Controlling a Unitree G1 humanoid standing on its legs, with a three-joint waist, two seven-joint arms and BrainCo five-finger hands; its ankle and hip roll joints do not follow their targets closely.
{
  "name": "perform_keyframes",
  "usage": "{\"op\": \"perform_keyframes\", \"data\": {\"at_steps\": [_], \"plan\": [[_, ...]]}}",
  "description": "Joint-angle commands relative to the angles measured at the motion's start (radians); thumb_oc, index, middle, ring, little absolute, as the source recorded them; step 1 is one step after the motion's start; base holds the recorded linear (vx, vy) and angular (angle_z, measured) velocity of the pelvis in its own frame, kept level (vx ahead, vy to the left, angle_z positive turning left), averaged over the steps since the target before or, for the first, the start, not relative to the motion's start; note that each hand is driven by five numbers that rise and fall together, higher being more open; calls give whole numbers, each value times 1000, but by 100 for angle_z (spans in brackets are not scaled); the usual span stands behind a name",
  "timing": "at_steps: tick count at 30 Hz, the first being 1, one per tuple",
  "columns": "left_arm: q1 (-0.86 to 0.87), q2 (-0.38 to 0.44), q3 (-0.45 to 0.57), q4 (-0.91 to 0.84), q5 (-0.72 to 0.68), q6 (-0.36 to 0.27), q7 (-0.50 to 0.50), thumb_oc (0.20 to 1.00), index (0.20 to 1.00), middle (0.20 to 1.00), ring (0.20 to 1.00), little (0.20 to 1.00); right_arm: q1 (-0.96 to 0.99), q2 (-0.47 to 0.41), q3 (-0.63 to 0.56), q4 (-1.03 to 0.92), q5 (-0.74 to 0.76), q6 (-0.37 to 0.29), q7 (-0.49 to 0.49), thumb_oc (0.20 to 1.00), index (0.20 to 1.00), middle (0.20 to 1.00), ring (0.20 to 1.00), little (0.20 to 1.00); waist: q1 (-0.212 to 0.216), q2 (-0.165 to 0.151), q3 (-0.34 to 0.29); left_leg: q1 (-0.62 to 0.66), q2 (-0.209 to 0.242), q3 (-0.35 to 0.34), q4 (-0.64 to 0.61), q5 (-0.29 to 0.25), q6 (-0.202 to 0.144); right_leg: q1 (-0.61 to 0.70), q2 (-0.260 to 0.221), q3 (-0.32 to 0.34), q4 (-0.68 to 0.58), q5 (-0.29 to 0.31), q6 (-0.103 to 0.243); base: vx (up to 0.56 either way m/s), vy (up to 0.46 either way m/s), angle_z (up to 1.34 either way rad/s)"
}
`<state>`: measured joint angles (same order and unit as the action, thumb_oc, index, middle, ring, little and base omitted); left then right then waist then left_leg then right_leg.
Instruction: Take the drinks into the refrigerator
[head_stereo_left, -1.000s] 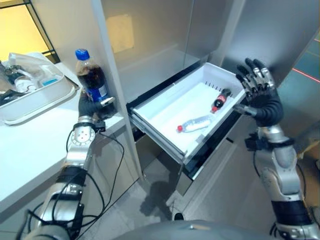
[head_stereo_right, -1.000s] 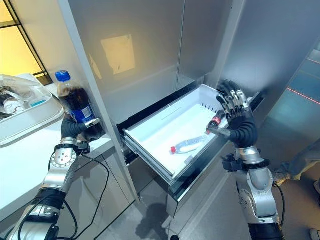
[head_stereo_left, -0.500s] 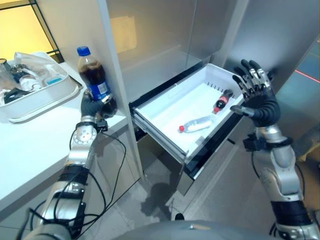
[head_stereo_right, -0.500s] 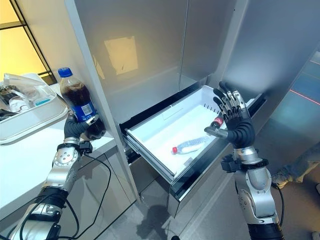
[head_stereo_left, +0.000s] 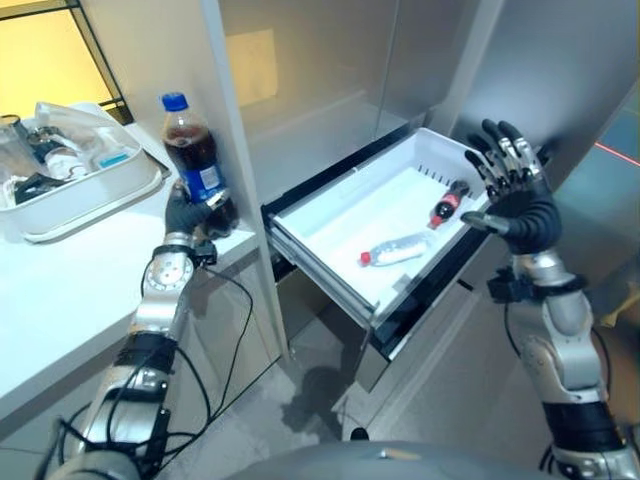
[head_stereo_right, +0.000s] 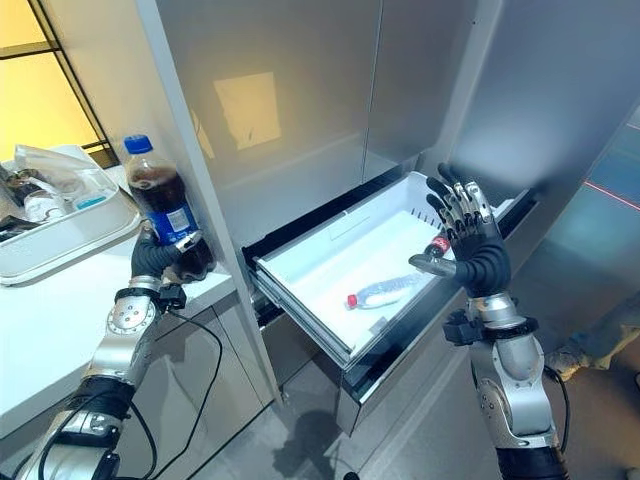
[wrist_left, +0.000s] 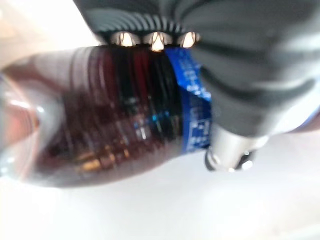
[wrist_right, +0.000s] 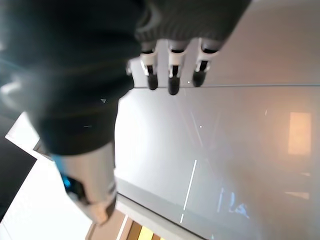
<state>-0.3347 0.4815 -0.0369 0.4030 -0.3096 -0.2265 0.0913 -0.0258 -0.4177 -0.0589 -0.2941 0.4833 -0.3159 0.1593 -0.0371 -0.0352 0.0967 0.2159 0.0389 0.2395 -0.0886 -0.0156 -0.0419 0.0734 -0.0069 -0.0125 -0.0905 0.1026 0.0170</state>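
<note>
A dark cola bottle (head_stereo_left: 195, 165) with a blue cap and blue label stands upright at the white counter's edge, with my left hand (head_stereo_left: 188, 215) shut round its lower part; the same bottle (wrist_left: 125, 115) shows close up in the left wrist view. The white fridge drawer (head_stereo_left: 330, 250) is pulled out. Inside it lie a clear bottle with a red cap (head_stereo_left: 398, 248) and a small dark cola bottle (head_stereo_left: 446, 201). My right hand (head_stereo_left: 515, 190) is raised beside the drawer's right corner, fingers (wrist_right: 170, 75) straight and spread, holding nothing.
A white tray (head_stereo_left: 90, 195) with bags and several packets sits on the counter (head_stereo_left: 60, 300) at the left. A tall grey panel (head_stereo_left: 235, 120) stands between the counter and the drawer. Grey fridge doors (head_stereo_right: 300, 90) rise behind the drawer.
My left hand has closed round the cola bottle. The right hand has hardly moved. The camera has shifted a little.
</note>
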Motion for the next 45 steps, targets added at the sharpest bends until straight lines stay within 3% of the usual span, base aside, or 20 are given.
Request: {"op": "perform_keyframes", "data": {"at_steps": [1, 10, 19, 22, 26, 32, 40, 45], "plan": [[-52, 19, 21, -146, -78, -88, -60, 200, 200, 200, 200, 200, -43, -19, -60, -58, 0, -25, -3, 1000, 1000, 1000, 1000, 1000, 2, -5, 12, 20, -19, -65, 1, -70, 13, 22, -46, -56, 93, -51, 91, 0, 0, 0], [124, -7, 135, -426, -237, -114, -137, 200, 200, 200, 200, 200, -80, -64, -85, 61, -61, -7, -36, 1000, 1000, 1000, 1000, 1000, 42, -14, 14, 14, -20, -81, 1, -78, 18, 27, -54, -69, 89, -54, 95, -24, 1, 2], [180, -25, 123, -584, -322, -103, -214, 200, 200, 200, 200, 200, -130, -100, -39, 158, -55, 29, -17, 1000, 1000, 1000, 1000, 1000, 69, -25, 21, 11, -25, -96, 1, -78, 25, 29, -61, -82, 99, -60, 91, -1, 7, 7], [208, -7, 120, -618, -346, -90, -256, 200, 200, 200, 200, 200, -148, -134, -1, 196, 45, 54, 39, 1000, 1000, 1000, 1000, 1000, 77, -31, 27, 6, -28, -96, 1, -65, 24, 23, -64, -84, 101, -50, 88, -19, 0, 3], [262, 50, 68, -675, -414, -61, -342, 200, 200, 200, 200, 200, -167, -241, 85, 229, 269, 116, 171, 1000, 1000, 1000, 1000, 1000, 85, -34, 31, 13, -24, -100, 1, -72, 22, 30, -62, -87, 100, -59, 90, -2, -7, 4], [278, 140, -56, -747, -497, -24, -436, 200, 200, 200, 200, 200, -276, -334, 235, 265, 397, 155, 250, 1000, 1000, 1000, 1000, 1000, 91, -37, 32, 15, -22, -98, 1, -67, 17, 31, -63, -86, 101, -58, 91, -8, -4, 3], [216, 252, -252, -759, -529, 14, -505, 200, 200, 200, 200, 200, -459, -358, 455, 279, 492, 189, 304, 1000, 1000, 1000, 1000, 1000, 95, -34, 33, 21, -20, -93, 1, -64, 14, 35, -65, -87, 101, -57, 95, 0, 0, 0], [173, 278, -337, -746, -523, 30, -520, 200, 200, 200, 200, 200, -524, -301, 521, 282, 534, 192, 297, 1000, 1000, 1000, 1000, 1000, 99, -26, 37, 23, -19, -88, 1, -63, 15, 34, -65, -82, 104, -59, 97, 0, 0, 0]]}}
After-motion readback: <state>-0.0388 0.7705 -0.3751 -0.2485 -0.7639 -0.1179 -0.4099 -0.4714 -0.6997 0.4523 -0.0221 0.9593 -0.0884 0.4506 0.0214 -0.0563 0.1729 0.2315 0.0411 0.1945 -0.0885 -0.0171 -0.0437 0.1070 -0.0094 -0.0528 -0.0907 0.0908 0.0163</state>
